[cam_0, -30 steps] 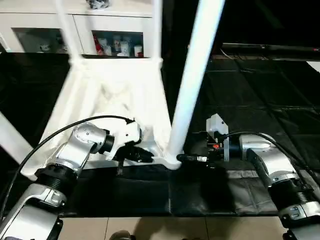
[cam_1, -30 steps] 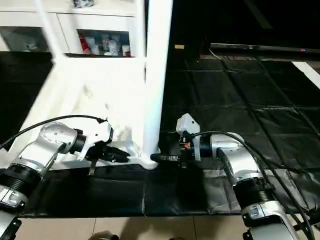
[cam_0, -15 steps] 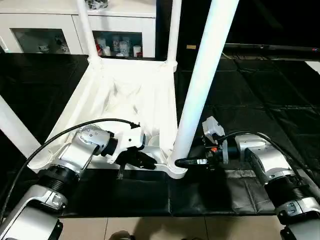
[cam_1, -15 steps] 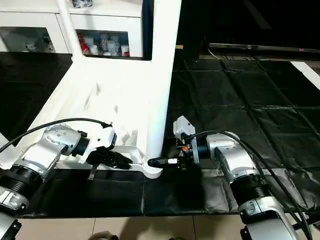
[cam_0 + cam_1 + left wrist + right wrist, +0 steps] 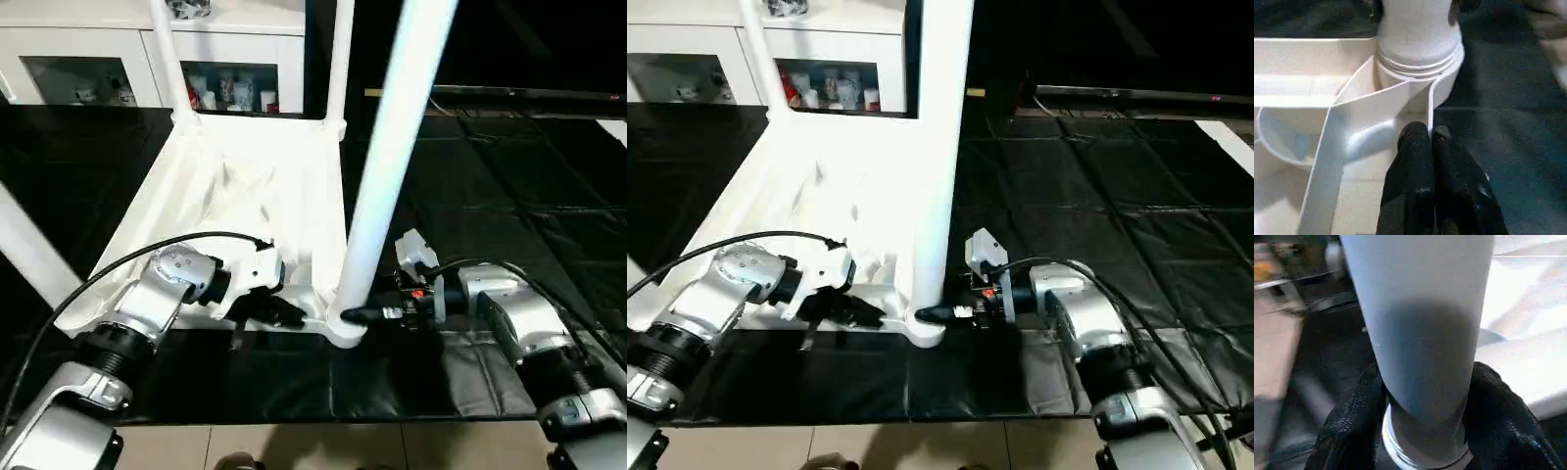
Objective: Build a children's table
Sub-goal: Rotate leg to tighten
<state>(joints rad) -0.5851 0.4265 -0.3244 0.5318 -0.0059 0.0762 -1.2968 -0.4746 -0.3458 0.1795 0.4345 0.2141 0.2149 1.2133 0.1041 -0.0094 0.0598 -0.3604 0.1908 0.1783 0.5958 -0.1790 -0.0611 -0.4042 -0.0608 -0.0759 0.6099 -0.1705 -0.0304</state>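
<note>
The right gripper (image 5: 1422, 431) is clasping the leg (image 5: 377, 211) just above its socket, probably to screw it; the left gripper (image 5: 1425, 142), fingers together and empty, is bracing the top (image 5: 245, 186).

White table top (image 5: 245, 196) and leg (image 5: 387, 166), black fingers (image 5: 1422, 161), black quilted mat (image 5: 509, 206).

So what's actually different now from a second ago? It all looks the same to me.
The right gripper has closed in on the base of the near leg; its fingers now sit against both sides, just above the corner socket. The left gripper stays shut, pressed on the upturned tabletop beside that socket. The table and its other legs have swung to the right; the camera did not move.
</note>
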